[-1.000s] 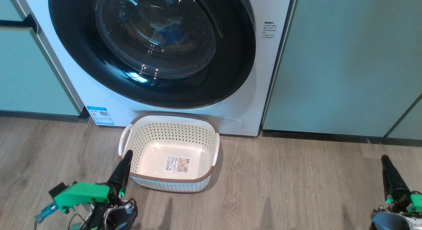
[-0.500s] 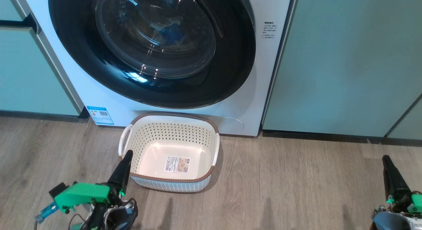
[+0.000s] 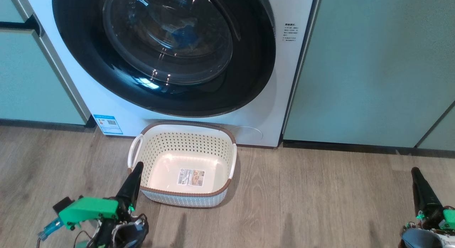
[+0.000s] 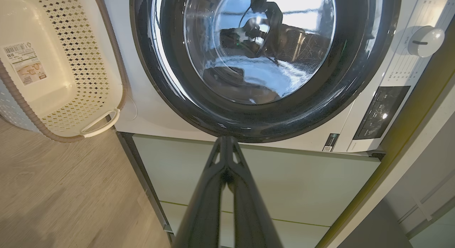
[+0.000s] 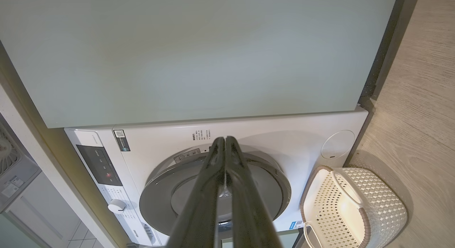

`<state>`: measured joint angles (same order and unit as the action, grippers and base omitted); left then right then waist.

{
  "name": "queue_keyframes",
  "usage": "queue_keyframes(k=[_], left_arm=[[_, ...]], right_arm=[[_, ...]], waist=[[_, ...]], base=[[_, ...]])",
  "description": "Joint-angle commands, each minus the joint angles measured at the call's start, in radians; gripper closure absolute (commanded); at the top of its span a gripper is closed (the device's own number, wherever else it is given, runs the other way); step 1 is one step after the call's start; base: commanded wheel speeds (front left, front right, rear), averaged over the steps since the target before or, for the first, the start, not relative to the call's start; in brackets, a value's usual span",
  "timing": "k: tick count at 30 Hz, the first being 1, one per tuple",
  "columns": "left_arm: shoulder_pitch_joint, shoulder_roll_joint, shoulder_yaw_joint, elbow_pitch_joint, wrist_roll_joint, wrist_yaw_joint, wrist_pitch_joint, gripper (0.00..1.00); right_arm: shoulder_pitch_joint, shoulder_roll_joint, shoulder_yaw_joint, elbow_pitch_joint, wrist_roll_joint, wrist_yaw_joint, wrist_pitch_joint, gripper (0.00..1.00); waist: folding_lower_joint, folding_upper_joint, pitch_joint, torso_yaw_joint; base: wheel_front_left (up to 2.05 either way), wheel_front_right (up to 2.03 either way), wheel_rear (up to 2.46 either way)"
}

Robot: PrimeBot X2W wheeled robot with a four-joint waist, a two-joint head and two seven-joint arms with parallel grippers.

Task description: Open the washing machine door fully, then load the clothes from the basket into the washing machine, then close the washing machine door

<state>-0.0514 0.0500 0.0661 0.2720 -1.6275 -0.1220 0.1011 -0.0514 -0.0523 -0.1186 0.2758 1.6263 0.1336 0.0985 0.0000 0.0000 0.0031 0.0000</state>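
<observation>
The washing machine (image 3: 280,81) has its round black washing machine door (image 3: 89,63) lying flat against the front, closed. Through its glass a blue patch of the clothes (image 3: 183,36) shows inside the drum. The cream basket (image 3: 185,126) sits on the floor before the machine, holding just a label on its floor. My left gripper (image 3: 137,166) is shut and empty, its tip at the basket's front left corner. Far to the right my right gripper (image 3: 415,171) is shut and empty above the floor. The left wrist view shows the left gripper (image 4: 225,139) below the door (image 4: 149,63); the right wrist view shows the right gripper (image 5: 224,139) against the machine (image 5: 284,141).
Pale green cabinet doors (image 3: 373,70) flank the machine on both sides. Wood-look floor (image 3: 320,205) runs around the basket. A control panel (image 4: 380,113) and a white dial (image 4: 424,40) sit on the machine's top strip.
</observation>
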Motion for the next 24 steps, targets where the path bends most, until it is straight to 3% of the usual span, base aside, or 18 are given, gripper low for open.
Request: queue_keyframes(k=[1,24], left_arm=[[-0.056,0.007,0.04,-0.027,0.012,-0.009,0.005,1.0],[-0.056,0.005,0.042,-0.027,0.014,-0.009,0.008,1.0]], right_arm=[[-0.055,-0.007,0.017,-0.032,-0.008,-0.003,0.005,1.0],[-0.056,-0.004,0.013,-0.032,-0.011,-0.003,0.008,1.0]], waist=[[0.0,0.0,0.0,0.0],[0.0,0.0,0.0,0.0]], base=[[0.0,0.0,0.0],[0.0,0.0,0.0]])
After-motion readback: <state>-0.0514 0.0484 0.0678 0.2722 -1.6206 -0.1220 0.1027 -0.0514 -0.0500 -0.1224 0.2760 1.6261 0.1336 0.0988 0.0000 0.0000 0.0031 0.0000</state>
